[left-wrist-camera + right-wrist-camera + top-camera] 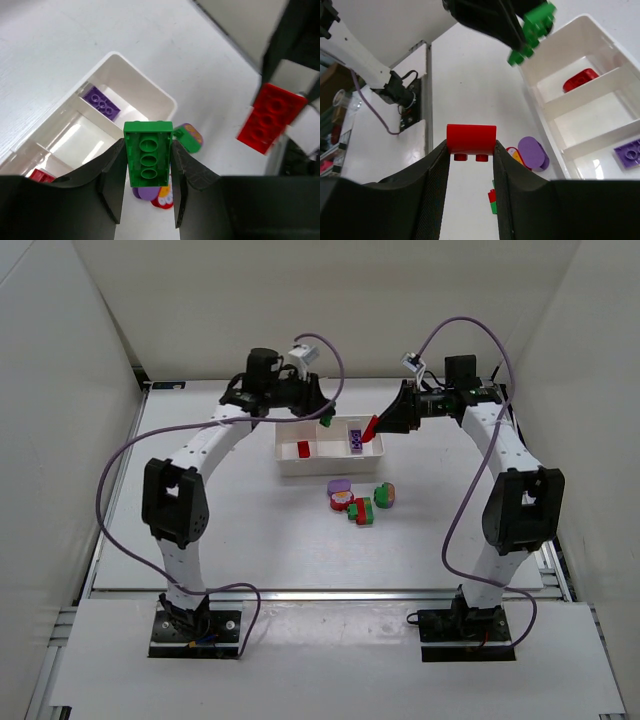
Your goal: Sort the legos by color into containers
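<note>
While you look over the white tray (pixel 290 466), you find its three compartments side by side, with a red brick (pixel 304 449) lying in the left one and a purple brick (pixel 357 438) in the right one. Just above the tray's far edge, your left gripper (pixel 148 150) pinches a green brick (pixel 148 159) between both fingers, its hollow underside turned to the wrist camera. Your right gripper (pixel 470 150) is clamped on a second red brick (pixel 470 138), held tilted over the tray's right end. The two held bricks hang near each other without touching. On the table (pixel 250 530) in front of the tray sits a cluster of loose bricks (pixel 362 510): a rounded purple one and red-and-green stacked pairs, close together. Both arms reach forward from their bases at the near edge with elbows raised. The left one arcs in from the left and the right one from the right, so your grippers face one another over the tray.
</note>
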